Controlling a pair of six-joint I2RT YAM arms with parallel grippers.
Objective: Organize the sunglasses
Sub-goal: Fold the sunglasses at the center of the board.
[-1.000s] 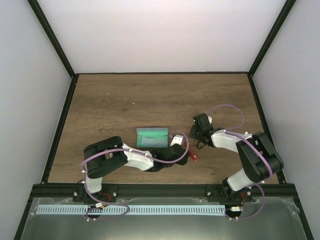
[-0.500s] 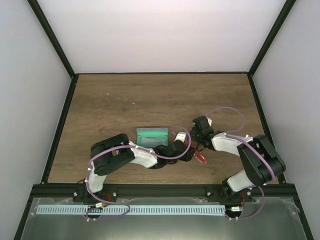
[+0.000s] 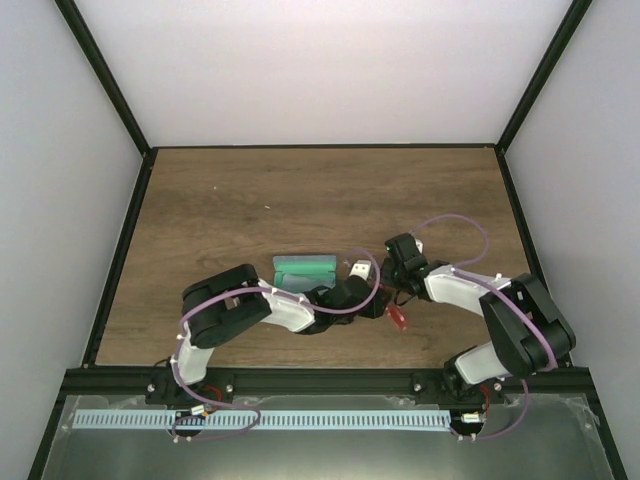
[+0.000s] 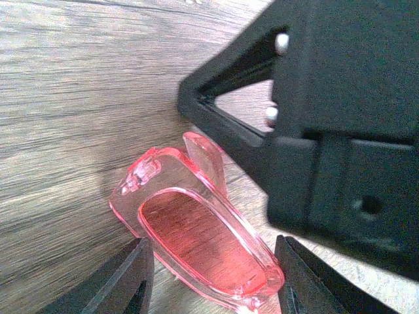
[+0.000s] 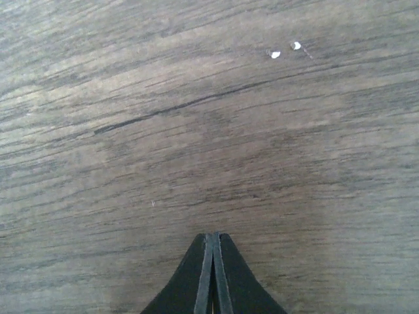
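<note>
The sunglasses [image 3: 397, 318], red and translucent, lie low over the wood just right of the table's middle. In the left wrist view one red lens [image 4: 196, 242] sits between my left gripper's [image 4: 213, 281] two fingers, which touch its two edges. A folded arm stands up behind the lens. My left gripper [image 3: 385, 312] reaches in from the left. My right gripper [image 3: 400, 297] reaches in from the right, its black body [image 4: 340, 131] close above the glasses. Its fingers [image 5: 213, 237] are pressed together, with only wood showing past them.
A rectangular case [image 3: 303, 268] with a green inside lies open just left of both grippers, behind the left forearm. Two small white specks [image 5: 285, 50] lie on the wood. Black frame rails [image 3: 120, 250] border the table.
My left gripper has moved right with the sunglasses. My right gripper has come towards them, and is now right above the glasses.
</note>
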